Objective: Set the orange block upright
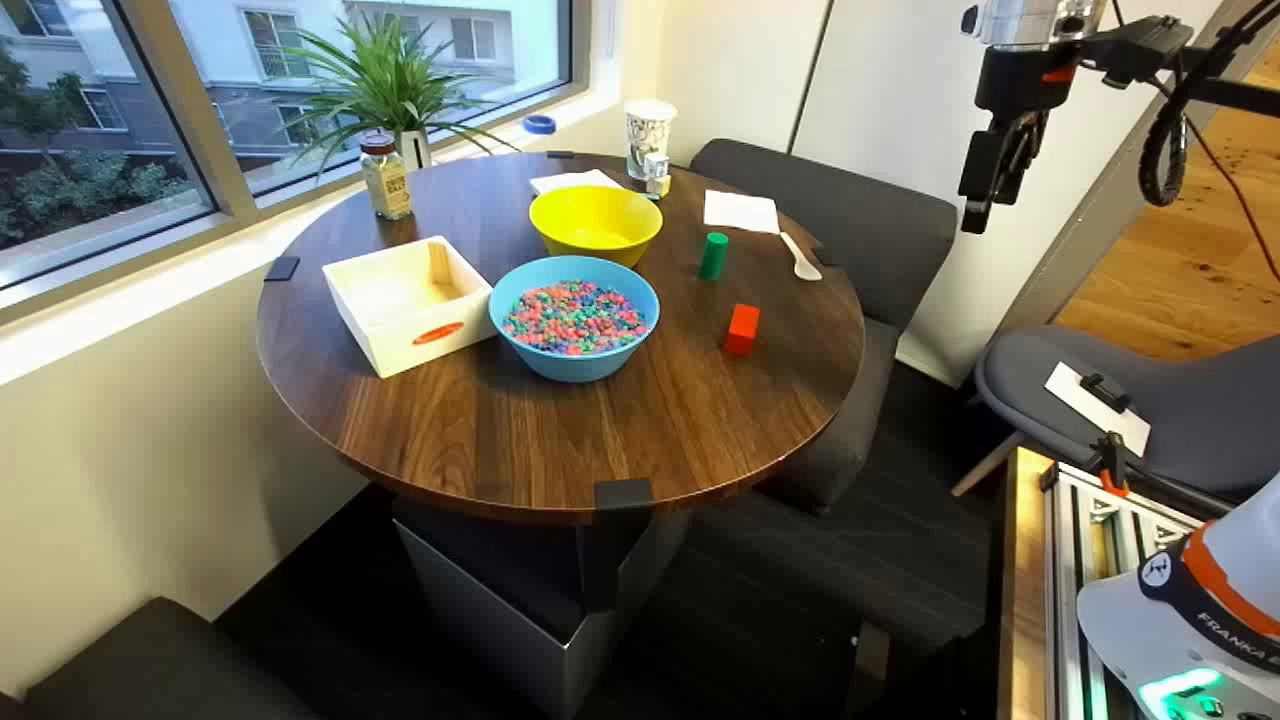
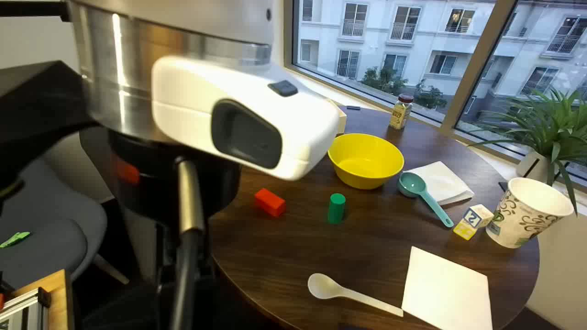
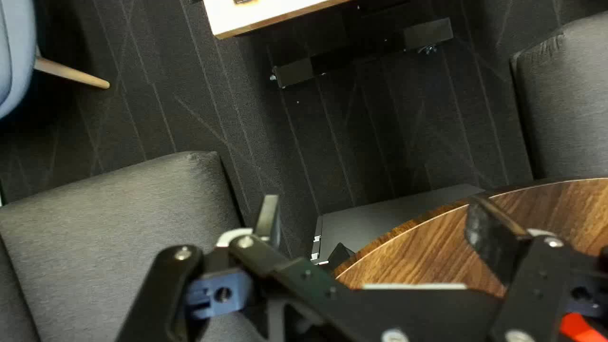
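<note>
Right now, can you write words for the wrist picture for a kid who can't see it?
The robot's hand is open and empty, across the bottom. Beyond it are a curved wooden table, dark carpet and grey padded seats. Something red-orange, too cut off to name, peeks in at the bottom right corner.

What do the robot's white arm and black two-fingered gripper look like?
Rounded white arm base, green light, orange-and-black band lettered FRANKA. Polished silver wrist ring. Looped black ribbed cable. Black two-fingered gripper: silver screws, blue-grey inserts.
</note>
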Tool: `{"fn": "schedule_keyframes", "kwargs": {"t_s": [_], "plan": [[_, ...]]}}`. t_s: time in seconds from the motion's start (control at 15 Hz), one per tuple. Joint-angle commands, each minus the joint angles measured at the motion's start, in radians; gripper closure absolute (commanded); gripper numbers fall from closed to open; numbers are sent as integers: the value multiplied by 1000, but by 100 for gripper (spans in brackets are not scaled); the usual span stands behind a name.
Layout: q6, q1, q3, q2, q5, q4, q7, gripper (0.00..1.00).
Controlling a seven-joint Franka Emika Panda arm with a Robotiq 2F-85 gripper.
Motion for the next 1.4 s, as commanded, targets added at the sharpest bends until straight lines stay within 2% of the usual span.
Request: {"fn": "schedule_keyframes", "kwargs": {"t_s": [0.0, 0.53, 0.67, 0.93, 1.33], "plan": [[-2, 7, -6, 0, -2, 2, 2, 0], [11, 5, 2, 4, -8, -6, 26, 0], [25, 6, 11, 25, 22, -7, 95, 0], [17, 4, 46, 70, 118, 11, 331, 0], [204, -1, 71, 141, 203, -19, 588, 0]]}}
